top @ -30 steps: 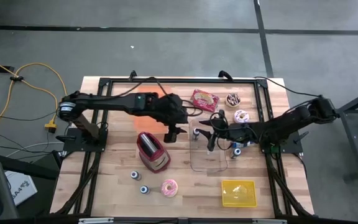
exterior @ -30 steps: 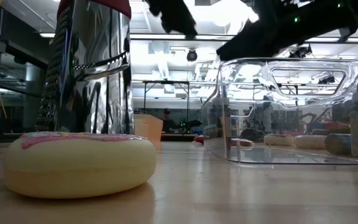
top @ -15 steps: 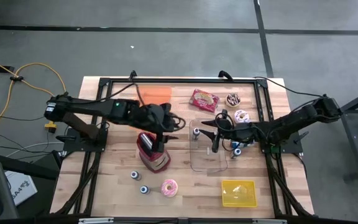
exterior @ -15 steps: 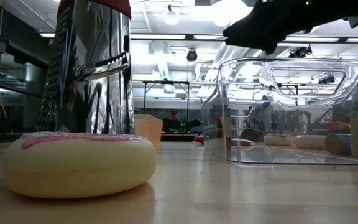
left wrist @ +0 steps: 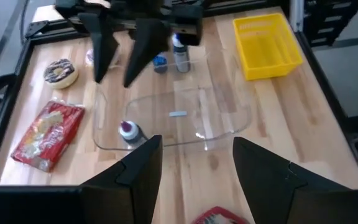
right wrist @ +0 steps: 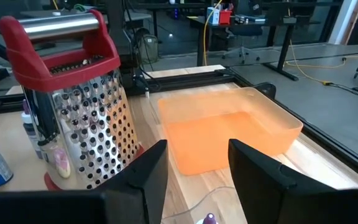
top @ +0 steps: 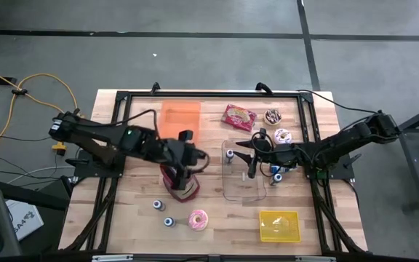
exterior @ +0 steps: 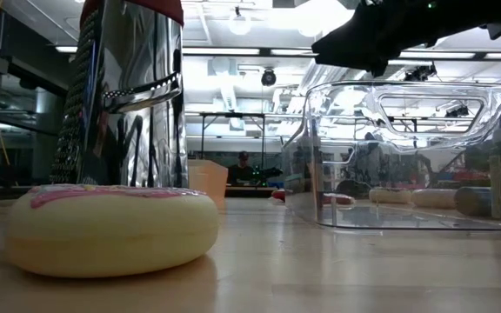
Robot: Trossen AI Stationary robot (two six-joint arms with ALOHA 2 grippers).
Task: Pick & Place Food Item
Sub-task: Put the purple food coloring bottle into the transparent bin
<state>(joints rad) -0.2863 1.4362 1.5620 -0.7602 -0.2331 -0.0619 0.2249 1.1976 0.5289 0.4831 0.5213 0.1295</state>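
A pink-iced donut [top: 198,218] lies on the table near the front edge and fills the low view [exterior: 111,228]. A second pink donut [top: 282,135], a chocolate donut [top: 272,116] and a red snack packet [top: 239,116] lie at the far right. My left gripper [top: 195,159] is open and empty over the red-handled grater [top: 178,177]; its fingers frame the left wrist view [left wrist: 194,168]. My right gripper [top: 249,161] is open and empty above the clear container [top: 244,175]; it also shows in the right wrist view [right wrist: 197,177].
An orange bin [top: 180,113] stands at the far middle and a yellow basket [top: 279,224] at the near right. Small bottles stand near the front left [top: 157,206], in the clear container [top: 229,154] and beside it [top: 276,175]. The black frame [top: 115,145] runs along the table's edges.
My left arm has drawn back toward the table's left and near side. Its gripper now hangs over the grater and has left the low view. It stays open and empty. My right gripper has moved slightly over the clear container.
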